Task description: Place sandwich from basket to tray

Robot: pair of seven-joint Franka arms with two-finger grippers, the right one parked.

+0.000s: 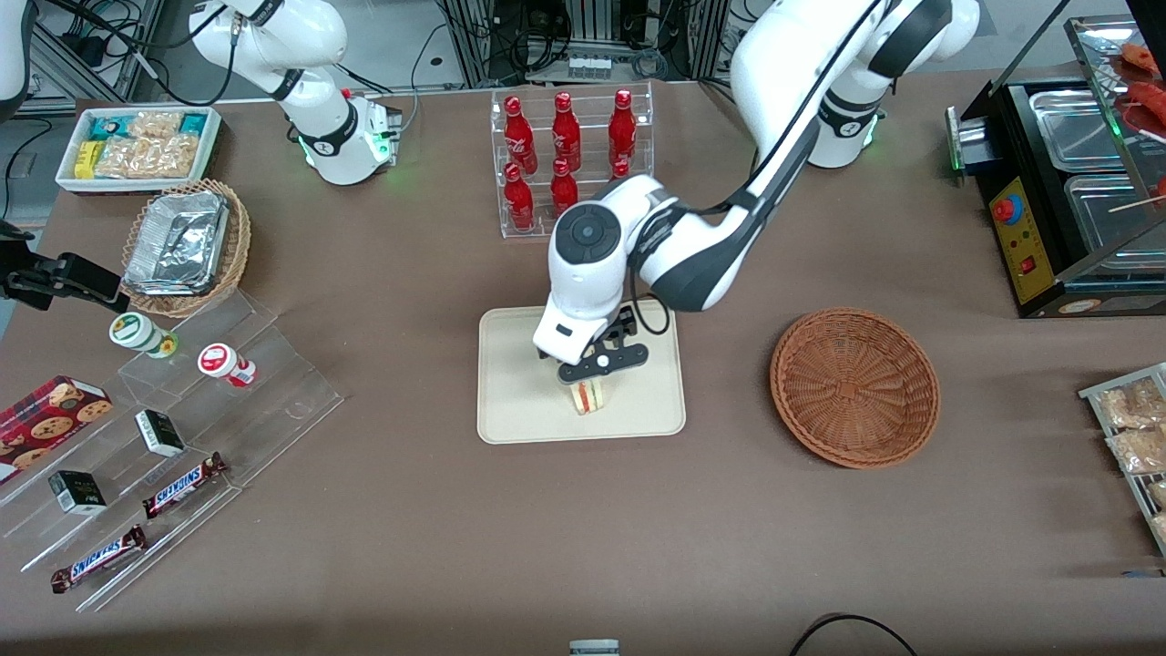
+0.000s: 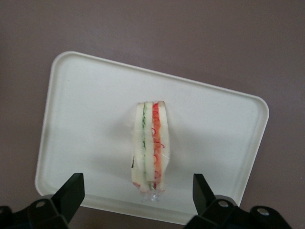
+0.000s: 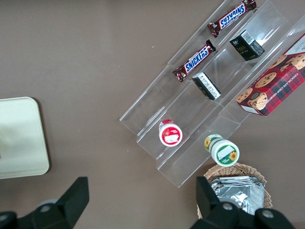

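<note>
The sandwich (image 1: 590, 394) lies on the cream tray (image 1: 510, 401), at about the tray's middle, wrapped in clear film with its red and pale layers showing. My left gripper (image 1: 597, 369) hovers just above it, open, its fingers apart on either side of the wedge and not touching it. In the left wrist view the sandwich (image 2: 151, 145) rests on the tray (image 2: 86, 119) between the spread black fingers (image 2: 71, 188) of the gripper (image 2: 137, 185). The reddish-brown wicker basket (image 1: 854, 387) stands empty beside the tray, toward the working arm's end.
A clear rack of red bottles (image 1: 565, 146) stands farther from the camera than the tray. Clear stepped shelves with snack bars and cups (image 1: 182, 410) and a tan basket of foil containers (image 1: 187, 246) lie toward the parked arm's end. A black food warmer (image 1: 1057, 182) stands at the working arm's end.
</note>
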